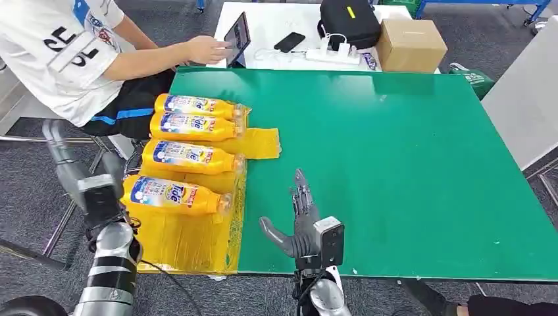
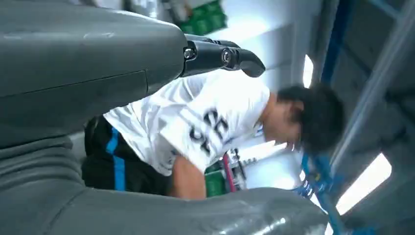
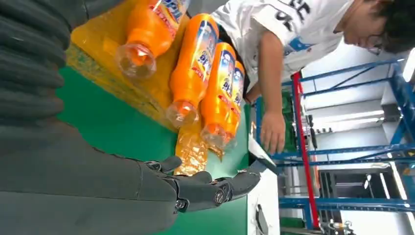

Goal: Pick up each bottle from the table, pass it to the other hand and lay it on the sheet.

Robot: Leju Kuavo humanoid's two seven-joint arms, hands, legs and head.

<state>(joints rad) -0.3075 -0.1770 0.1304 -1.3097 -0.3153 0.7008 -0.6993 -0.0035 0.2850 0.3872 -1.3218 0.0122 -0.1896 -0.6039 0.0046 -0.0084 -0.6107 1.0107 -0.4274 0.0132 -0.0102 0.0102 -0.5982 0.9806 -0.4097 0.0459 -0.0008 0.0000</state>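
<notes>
Several orange detergent bottles lie side by side on the yellow sheet at the table's left edge; the nearest bottle is by the front, the farthest bottle by the person. In the right wrist view the bottles show their clear caps over the sheet. My right hand hovers over the green table near its front edge, right of the sheet, fingers stretched out and holding nothing. My left hand is off the table's left side, raised, its fingers extended and empty.
A person in a white shirt sits at the far left corner, one hand on a tablet. Behind the green table a white table carries a cardboard box, a black bag and a phone.
</notes>
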